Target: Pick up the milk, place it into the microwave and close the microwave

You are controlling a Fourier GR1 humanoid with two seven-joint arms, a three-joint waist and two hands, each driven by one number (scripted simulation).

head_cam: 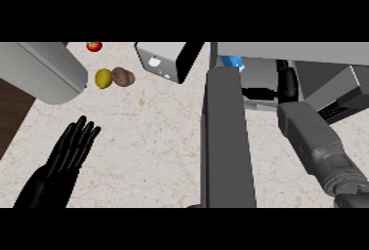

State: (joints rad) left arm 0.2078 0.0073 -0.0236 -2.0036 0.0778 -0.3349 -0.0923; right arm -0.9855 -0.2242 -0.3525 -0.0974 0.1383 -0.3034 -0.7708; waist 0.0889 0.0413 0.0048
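The milk (232, 62), a white carton with a blue patch, stands just inside the open microwave (302, 51) at the upper right, partly hidden by the door's top edge. The microwave's dark grey door (227, 146) is swung wide open and runs down the middle of the view. My right hand (283, 83) reaches into the cavity to the right of the carton with its fingers spread, a small gap away from the milk. My left hand (72, 146) rests open over the counter at the lower left, fingers straight.
A yellow fruit (104, 78) and a brown one (123, 76) lie at the back left, with a red fruit (93, 46) behind them. A white and black box-shaped appliance (166, 59) stands beside the door. A large grey block (39, 71) fills the far-left corner.
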